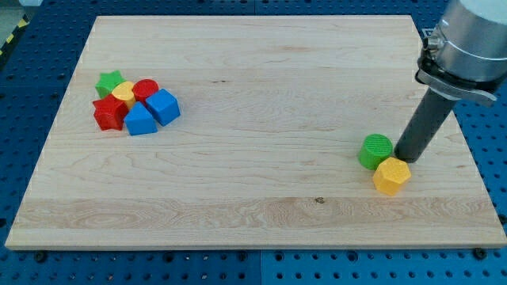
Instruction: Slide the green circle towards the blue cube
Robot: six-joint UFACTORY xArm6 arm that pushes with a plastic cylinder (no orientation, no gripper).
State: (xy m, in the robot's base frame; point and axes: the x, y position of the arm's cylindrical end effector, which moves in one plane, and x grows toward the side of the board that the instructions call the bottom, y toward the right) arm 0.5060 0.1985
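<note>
Wooden desk (253, 79) on blue pegboard. No pincer on this rig, just a rod; my tip (407, 157) sits near the desk's right edge, touching the green circle (375, 151) and just above the yellow hexagon (391, 175). Blue cube (163, 106) is well apart, clustered near the left edge with a blue block (140, 120), red star (108, 113), red circle (145, 89), yellow block (123, 94) and green star (109, 81).

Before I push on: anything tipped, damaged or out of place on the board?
Nothing damaged or tipped. The green circle and yellow block sit touching at the view's right, far from the cluster around the blue cube. My tip rests just right of the green circle, above the yellow block.
</note>
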